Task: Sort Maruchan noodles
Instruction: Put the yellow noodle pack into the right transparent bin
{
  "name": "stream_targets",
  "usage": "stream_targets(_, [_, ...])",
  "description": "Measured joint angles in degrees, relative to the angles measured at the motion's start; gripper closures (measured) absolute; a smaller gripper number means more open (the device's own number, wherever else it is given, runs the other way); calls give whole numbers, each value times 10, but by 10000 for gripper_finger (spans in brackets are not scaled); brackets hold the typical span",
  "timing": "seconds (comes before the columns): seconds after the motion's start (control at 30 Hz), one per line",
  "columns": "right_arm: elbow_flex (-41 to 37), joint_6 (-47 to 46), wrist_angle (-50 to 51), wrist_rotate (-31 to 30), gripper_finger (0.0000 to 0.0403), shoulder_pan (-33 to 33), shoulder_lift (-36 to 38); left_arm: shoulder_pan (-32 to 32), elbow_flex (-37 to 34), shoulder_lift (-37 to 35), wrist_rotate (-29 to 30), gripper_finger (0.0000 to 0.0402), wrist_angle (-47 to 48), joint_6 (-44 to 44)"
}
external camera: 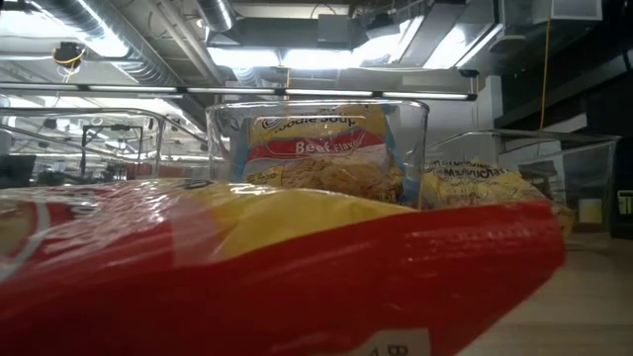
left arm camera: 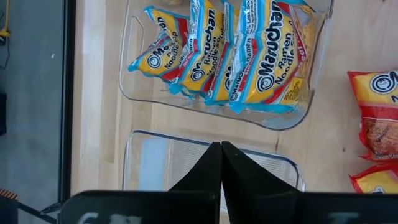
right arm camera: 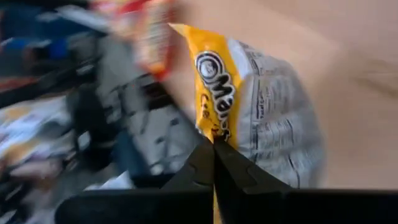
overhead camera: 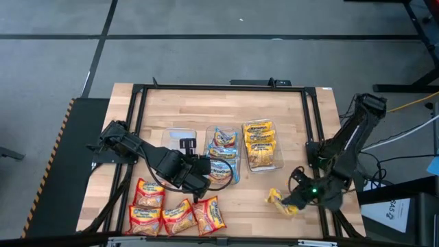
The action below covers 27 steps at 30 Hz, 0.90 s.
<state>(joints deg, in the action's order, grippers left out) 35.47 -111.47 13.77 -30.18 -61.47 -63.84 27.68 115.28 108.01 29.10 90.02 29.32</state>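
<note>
- Right gripper (right arm camera: 213, 152) is clamped on the edge of a yellow packet (right arm camera: 249, 106), which hangs just off its fingertips.
- Left gripper (left arm camera: 221, 163) has its fingers pressed together, empty, over an empty tub (left arm camera: 149, 165).
- Just beyond them stands the blue-packet tub (left arm camera: 134, 74); red packets (overhead camera: 175, 214) lie to one side.

Left arm stretches in from the left edge toward frame centre, its gripper (overhead camera: 200, 171) pinched closed. Right arm folds down at the lower right, gripper (overhead camera: 291, 203) clamped tight too.
</note>
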Motion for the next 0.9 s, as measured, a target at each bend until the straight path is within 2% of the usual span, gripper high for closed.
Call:
stream_targets(0.1, [40,77,15,-6,402,0,31,2,0,0,0,401,0,0])
stream_targets(0.2, [84,127,78,-37,402,0,55,3,0,0,0,401,0,1])
stream_targets(0.43, [200,202,351,-204,403,0,71,3,0,0,0,401,0,1])
stream_targets(0.6, [258,299,462,-292,403,20,71,3,0,0,0,401,0,1])
stream_targets(0.77, [286,416,485,-289,403,90,72,3,0,0,0,401,0,1])
stream_targets(0.9, [288,506,485,-252,403,162,72,3,0,0,0,401,0,1])
